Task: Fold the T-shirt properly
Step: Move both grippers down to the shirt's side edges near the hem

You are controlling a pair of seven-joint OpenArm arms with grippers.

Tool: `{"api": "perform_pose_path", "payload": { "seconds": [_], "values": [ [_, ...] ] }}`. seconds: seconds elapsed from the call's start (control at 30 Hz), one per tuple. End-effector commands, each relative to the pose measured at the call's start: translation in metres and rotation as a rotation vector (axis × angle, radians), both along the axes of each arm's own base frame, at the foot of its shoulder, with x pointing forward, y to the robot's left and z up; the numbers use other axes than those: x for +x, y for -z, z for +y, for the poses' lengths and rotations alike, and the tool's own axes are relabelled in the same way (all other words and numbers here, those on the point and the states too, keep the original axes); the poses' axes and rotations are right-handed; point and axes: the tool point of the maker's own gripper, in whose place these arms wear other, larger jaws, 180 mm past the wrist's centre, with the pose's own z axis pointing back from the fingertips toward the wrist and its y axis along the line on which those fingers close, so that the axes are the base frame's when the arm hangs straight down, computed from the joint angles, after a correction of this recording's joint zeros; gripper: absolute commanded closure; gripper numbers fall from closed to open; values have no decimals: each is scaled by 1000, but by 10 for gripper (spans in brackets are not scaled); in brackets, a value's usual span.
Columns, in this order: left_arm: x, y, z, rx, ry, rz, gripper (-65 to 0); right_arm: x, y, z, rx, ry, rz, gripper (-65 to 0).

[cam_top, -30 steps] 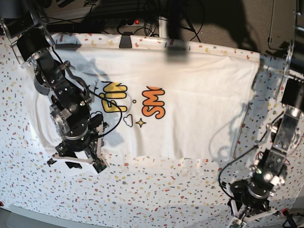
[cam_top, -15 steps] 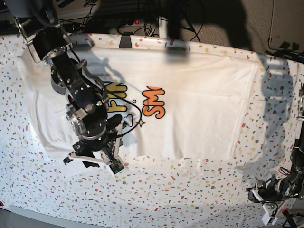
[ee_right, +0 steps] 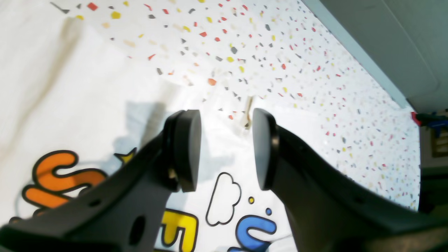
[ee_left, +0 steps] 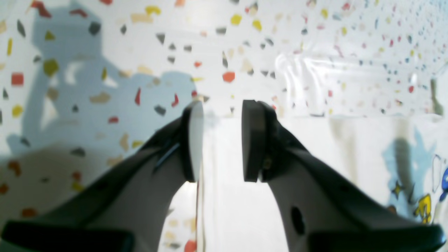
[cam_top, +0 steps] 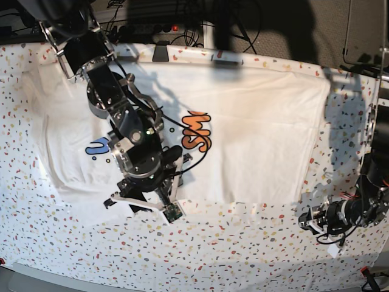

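Observation:
The white T-shirt (cam_top: pixel 255 134) lies spread flat on the speckled table (cam_top: pixel 243 255), with orange letters (cam_top: pixel 196 131) and a blue letter (cam_top: pixel 97 148) of its print showing. My right gripper (cam_top: pixel 143 207) hangs over the shirt's near edge, left of centre. In the right wrist view the right gripper (ee_right: pixel 226 148) is open above the T-shirt (ee_right: pixel 87 91), over a cloud outline (ee_right: pixel 224 199), and holds nothing. My left gripper (cam_top: pixel 311 221) sits low by the shirt's near right corner. In the left wrist view the left gripper (ee_left: pixel 222 140) is open and empty by the T-shirt's corner.
Cables and a power strip (cam_top: pixel 164 27) run behind the table's far edge, where a black clamp (cam_top: pixel 161 52) sits. The table's edge (ee_right: pixel 353 57) drops to grey floor in the right wrist view. Bare speckled table lies in front of the shirt.
The right arm has travelled to the base view's right along the shirt's near edge, covering the yellow letters. The left arm swung out, then came in low toward the shirt's near right corner.

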Motion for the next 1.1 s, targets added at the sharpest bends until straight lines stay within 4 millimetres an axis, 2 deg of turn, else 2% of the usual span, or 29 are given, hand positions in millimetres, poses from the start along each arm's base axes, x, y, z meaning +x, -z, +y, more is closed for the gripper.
{"api": "perform_pose_path", "payload": {
  "seconds": [0.0,0.2,0.4,0.73,0.93,1.07],
  "values": [
    [12,-17,5,-1,-13,-62,-186,5,-13,-1,-1,8,-47,-246],
    [-3,17,17,61,-54,-112,-185,-12,10,-5,-23,18,4,-246],
    [-3,15,14,9,-77,-107,-185,-22,23,-4,-22,21,40,-246],
    [-6,22,-2,-7,-51,-87,-185,-24,15,7,-12,25,16,-246],
    [-12,31,-20,-30,-8,-80,-185,-26,5,10,1,25,2,-246],
    [-15,39,-17,45,19,-126,-185,-32,10,11,5,22,14,-246]
  ]
}}
